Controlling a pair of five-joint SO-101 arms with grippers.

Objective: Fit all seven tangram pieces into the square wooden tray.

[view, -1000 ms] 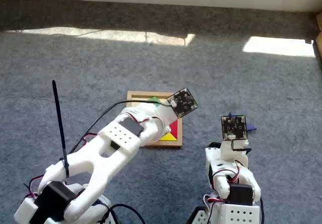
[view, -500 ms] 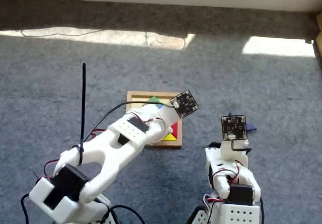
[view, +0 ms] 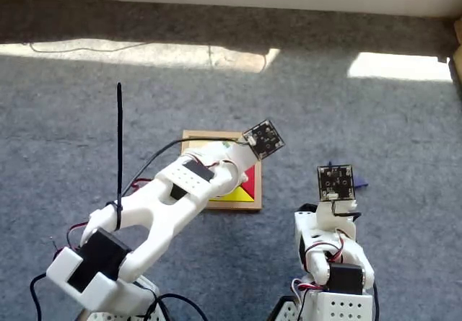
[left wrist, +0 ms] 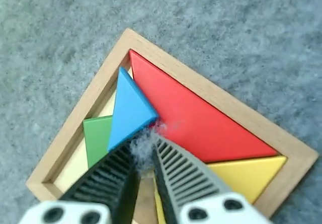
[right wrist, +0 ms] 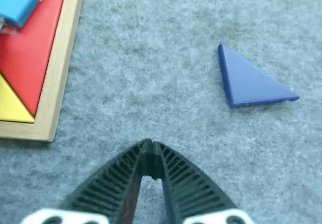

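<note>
The left arm has swung round above the tray (left wrist: 221, 100), likely seating a piece: its wrist view, unlike the high one, shows the left gripper (left wrist: 146, 146) narrowed, apparently pinching the light blue triangle (left wrist: 128, 108) tilted beside the red triangle (left wrist: 196, 118), while the right gripper (right wrist: 149, 146), closed and empty, hangs near the dark blue triangle (right wrist: 249, 80) outside.

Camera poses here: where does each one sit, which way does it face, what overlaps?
High view: fixed above, off the arms, looking down at the carpet; left arm stretched over the wooden tray, right arm folded by its base.
Left wrist view: on the left wrist, looking down past the left hand into the tray at the red triangle and light blue triangle.
Right wrist view: on the right wrist, looking down past the shut right hand at the dark blue triangle.
Shared: both wrist views show the tray's red and light blue triangles.
</note>
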